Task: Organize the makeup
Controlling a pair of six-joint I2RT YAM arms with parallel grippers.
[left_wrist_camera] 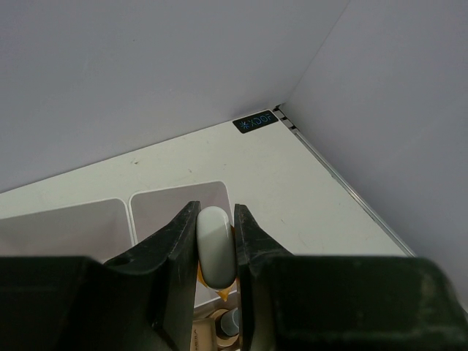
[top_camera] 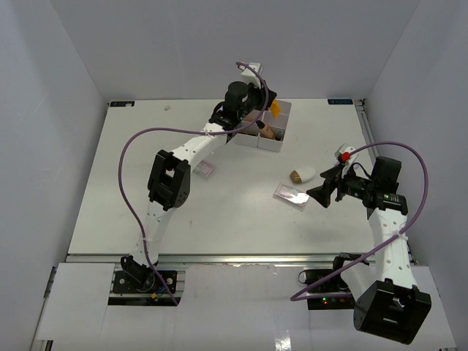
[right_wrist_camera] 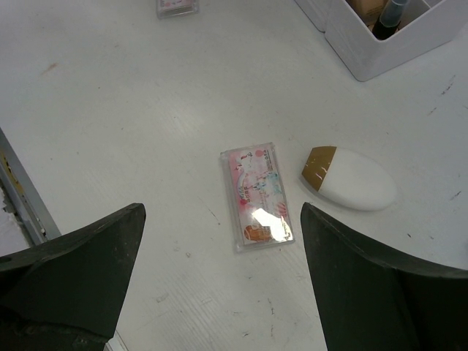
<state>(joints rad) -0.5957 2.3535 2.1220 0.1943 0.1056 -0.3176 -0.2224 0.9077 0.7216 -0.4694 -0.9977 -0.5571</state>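
My left gripper [top_camera: 261, 104] [left_wrist_camera: 216, 219] hangs over the white box [top_camera: 272, 145] at the back of the table. It is shut on the pale rounded cap of the orange tube [left_wrist_camera: 216, 248] [top_camera: 276, 107], whose orange body shows just behind the cap. A tan dark-capped bottle [left_wrist_camera: 231, 322] [right_wrist_camera: 389, 16] stands in the box below. My right gripper [top_camera: 319, 192] [right_wrist_camera: 221, 212] is open above the table. A pink flat packet [right_wrist_camera: 256, 197] [top_camera: 290, 194] lies between and beyond its fingers. The white-gold piece [right_wrist_camera: 351, 178] [top_camera: 303, 175] lies just to that packet's right.
A second pink packet [top_camera: 207, 168] [right_wrist_camera: 178, 6] lies left of the box, beside the left arm's forearm. The box [right_wrist_camera: 380, 58] has several compartments, one of them bare [left_wrist_camera: 157, 212]. White walls stand close behind the box and along both sides of the table.
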